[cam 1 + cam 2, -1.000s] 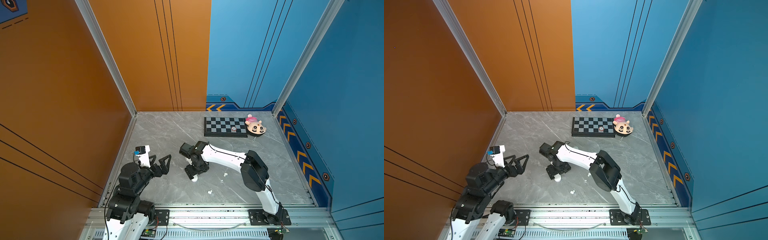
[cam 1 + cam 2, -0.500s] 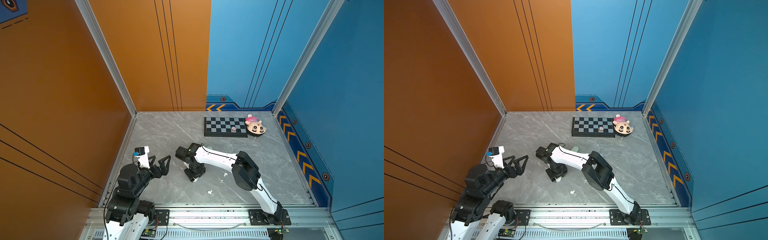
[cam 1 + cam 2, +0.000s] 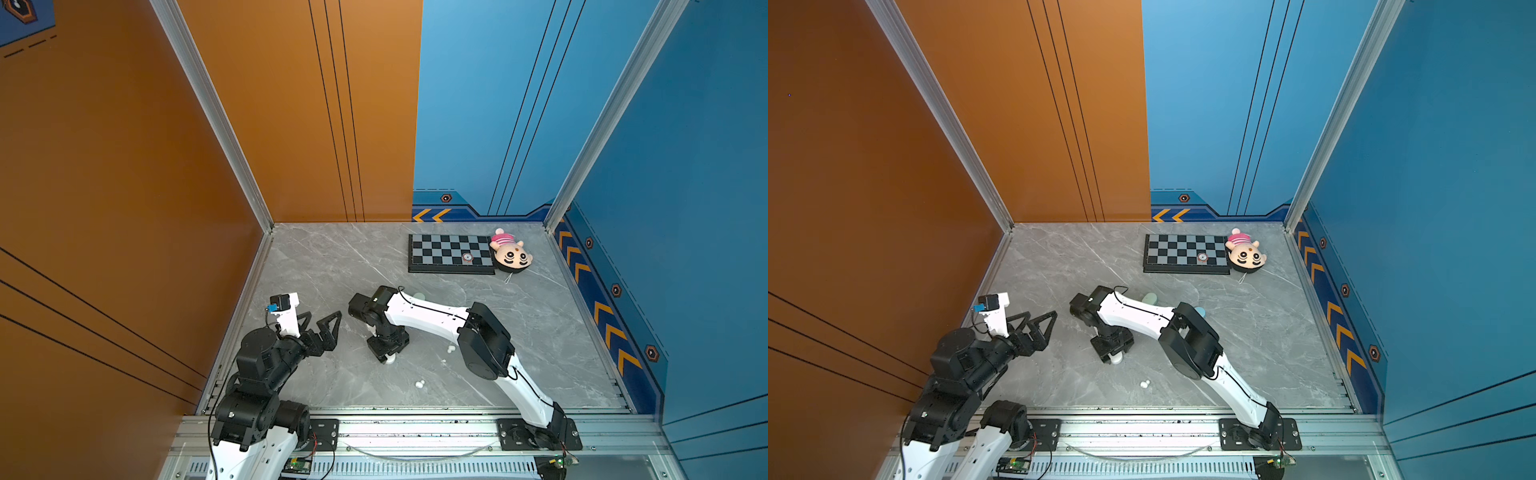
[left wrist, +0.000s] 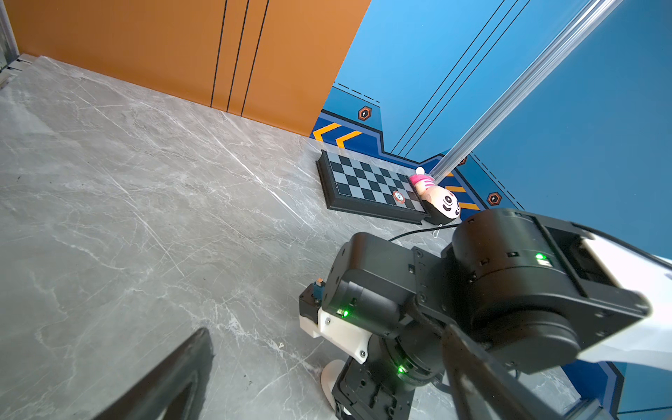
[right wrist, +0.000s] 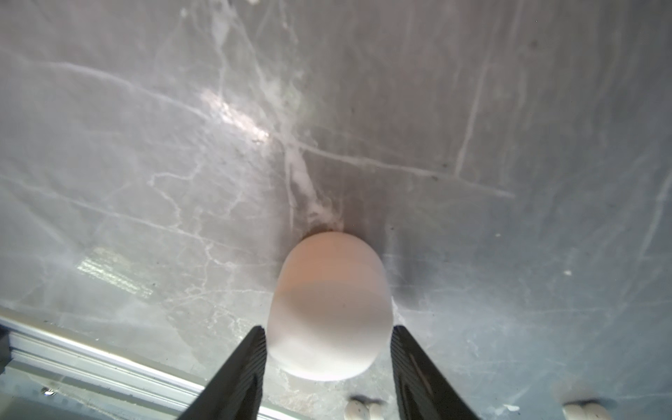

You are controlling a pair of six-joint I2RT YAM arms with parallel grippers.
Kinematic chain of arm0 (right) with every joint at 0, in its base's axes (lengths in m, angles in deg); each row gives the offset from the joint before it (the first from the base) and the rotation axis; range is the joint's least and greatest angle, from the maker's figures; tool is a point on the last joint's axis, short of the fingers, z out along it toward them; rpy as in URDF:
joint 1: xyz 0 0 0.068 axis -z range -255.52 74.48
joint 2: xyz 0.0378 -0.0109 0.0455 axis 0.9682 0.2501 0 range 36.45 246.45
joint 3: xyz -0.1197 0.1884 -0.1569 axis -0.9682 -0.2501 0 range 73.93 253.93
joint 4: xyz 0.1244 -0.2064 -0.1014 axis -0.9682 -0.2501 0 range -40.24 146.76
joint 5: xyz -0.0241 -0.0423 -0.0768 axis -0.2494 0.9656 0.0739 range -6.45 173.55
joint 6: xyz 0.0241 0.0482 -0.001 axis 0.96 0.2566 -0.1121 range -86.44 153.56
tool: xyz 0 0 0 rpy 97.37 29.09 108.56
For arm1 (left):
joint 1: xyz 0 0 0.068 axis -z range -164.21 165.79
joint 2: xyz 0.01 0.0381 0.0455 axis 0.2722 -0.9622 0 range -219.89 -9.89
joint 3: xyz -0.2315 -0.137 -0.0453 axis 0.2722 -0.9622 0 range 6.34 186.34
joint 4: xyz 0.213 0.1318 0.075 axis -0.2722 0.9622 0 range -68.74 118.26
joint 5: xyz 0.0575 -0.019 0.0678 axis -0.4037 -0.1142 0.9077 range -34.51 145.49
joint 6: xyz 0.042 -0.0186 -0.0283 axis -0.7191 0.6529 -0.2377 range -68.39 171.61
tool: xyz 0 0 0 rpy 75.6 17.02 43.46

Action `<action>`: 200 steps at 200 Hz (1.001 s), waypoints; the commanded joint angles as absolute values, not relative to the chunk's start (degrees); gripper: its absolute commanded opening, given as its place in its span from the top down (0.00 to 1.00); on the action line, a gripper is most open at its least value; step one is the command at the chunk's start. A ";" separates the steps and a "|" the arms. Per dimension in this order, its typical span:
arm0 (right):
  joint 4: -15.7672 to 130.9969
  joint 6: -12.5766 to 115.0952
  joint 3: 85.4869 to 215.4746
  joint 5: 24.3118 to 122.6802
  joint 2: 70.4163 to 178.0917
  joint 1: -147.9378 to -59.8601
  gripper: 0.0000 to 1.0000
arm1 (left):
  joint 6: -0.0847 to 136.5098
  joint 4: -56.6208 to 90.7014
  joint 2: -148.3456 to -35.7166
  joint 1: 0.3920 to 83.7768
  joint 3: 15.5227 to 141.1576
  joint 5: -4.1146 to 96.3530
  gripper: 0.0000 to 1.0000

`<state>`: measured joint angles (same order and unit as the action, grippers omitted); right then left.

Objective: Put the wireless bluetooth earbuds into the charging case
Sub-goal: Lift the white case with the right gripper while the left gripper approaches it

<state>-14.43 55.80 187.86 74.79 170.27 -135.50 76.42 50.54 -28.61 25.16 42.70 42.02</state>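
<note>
A white egg-shaped charging case (image 5: 329,309) stands closed on the grey marble table (image 3: 332,266). My right gripper (image 5: 329,331) points down over it, with one finger against each side of the case. In both top views only a white sliver of the case (image 3: 389,361) (image 3: 1116,358) shows under the right gripper (image 3: 388,353) (image 3: 1112,351). A pair of white earbuds (image 3: 420,384) (image 3: 1144,384) (image 5: 363,409) lies near the front edge. Another white pair (image 3: 450,350) (image 5: 585,411) lies beside the right forearm. My left gripper (image 3: 323,318) (image 3: 1041,316) hovers wide open and empty to the left.
A mint case (image 3: 1149,297) and a light blue case (image 3: 1200,311) peek out behind the right arm. A black checkerboard (image 3: 451,253) and a plush doll (image 3: 511,255) lie at the back right. Orange and blue walls enclose the table, and an aluminium rail (image 3: 415,419) runs along its front.
My right jaws have narrowed onto the white case, and the right arm's elbow has swung a little to the left. The left arm has not moved.
</note>
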 commanded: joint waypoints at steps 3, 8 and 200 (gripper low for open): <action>-17.32 54.83 189.32 76.91 170.93 -135.24 0.44 | 74.99 51.24 -28.03 24.51 41.81 42.58 0.02; -17.32 54.79 189.37 76.96 171.09 -135.25 0.45 | 74.98 51.18 -27.98 24.50 41.81 42.59 0.02; -7.94 28.96 160.84 73.00 138.24 -127.99 0.69 | 75.06 37.11 -36.40 24.77 40.53 27.49 0.01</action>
